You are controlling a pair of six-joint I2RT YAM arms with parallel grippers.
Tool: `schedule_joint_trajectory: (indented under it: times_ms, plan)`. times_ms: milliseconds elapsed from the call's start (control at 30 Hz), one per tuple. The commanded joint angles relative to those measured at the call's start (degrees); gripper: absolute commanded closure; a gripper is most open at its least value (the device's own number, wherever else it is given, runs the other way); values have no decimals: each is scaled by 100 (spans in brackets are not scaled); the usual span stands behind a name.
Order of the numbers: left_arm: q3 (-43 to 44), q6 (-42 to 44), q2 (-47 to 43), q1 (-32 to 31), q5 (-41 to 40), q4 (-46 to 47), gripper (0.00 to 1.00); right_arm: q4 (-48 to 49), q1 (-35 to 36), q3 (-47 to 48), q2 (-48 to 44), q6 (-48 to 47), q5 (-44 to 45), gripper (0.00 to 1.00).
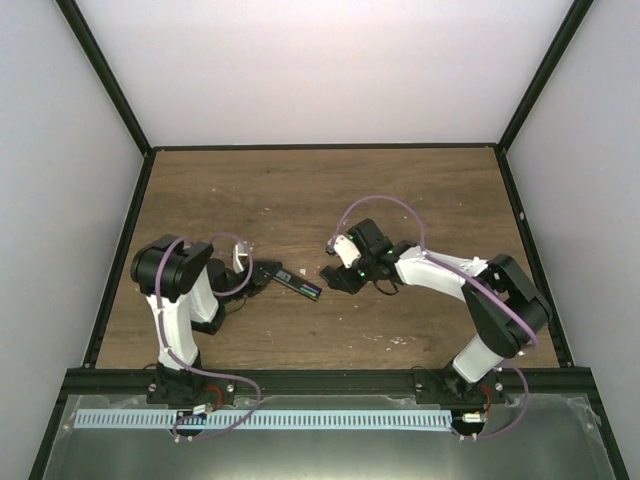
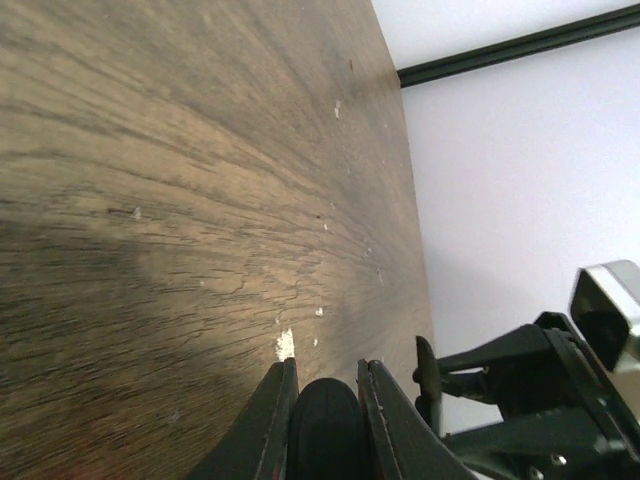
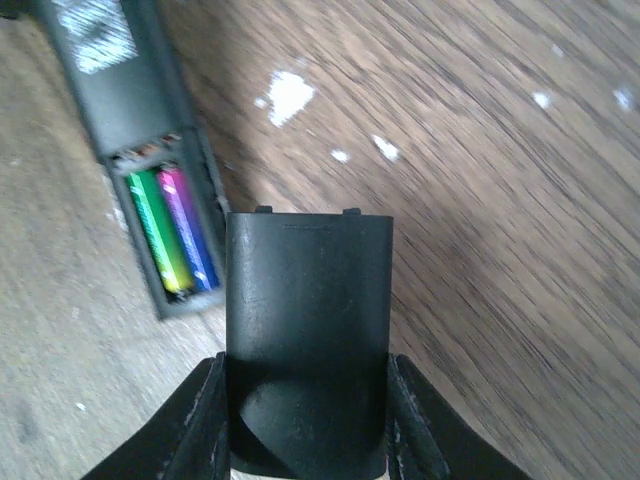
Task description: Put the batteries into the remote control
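Your remote control (image 3: pixel 120 90), a slim matte-black bar, sat near the table's middle. One rounded end was pinched in your left gripper (image 2: pixel 325 385), whose jaws had closed right down on it. The remote's open bay (image 3: pixel 175 290) held a glossy green battery (image 3: pixel 155 232) and a blue-purple battery (image 3: pixel 188 230) side by side. Just beside it, your right gripper (image 3: pixel 305 365) clamped a flat black rectangular cover (image 3: pixel 305 290) with two small tabs, jaws parted only by its width. Pale specks (image 3: pixel 288 95) dotted the grained wooden table (image 3: pixel 480 200).
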Motion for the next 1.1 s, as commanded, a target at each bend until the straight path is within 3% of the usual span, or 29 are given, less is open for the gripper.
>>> schedule_joint_trajectory:
  times_ms: [0, 600, 1067]
  plan:
    - [-128, 175, 491, -56, -384, 708, 100, 27, 292, 438, 227, -391, -133, 82]
    - [50, 285, 920, -40, -358, 705, 100, -509, 574, 1150, 961, -1205, -753, 81]
    - [73, 309, 903, -34, -307, 706, 100, -780, 730, 1303, 1167, -1200, -333, 80]
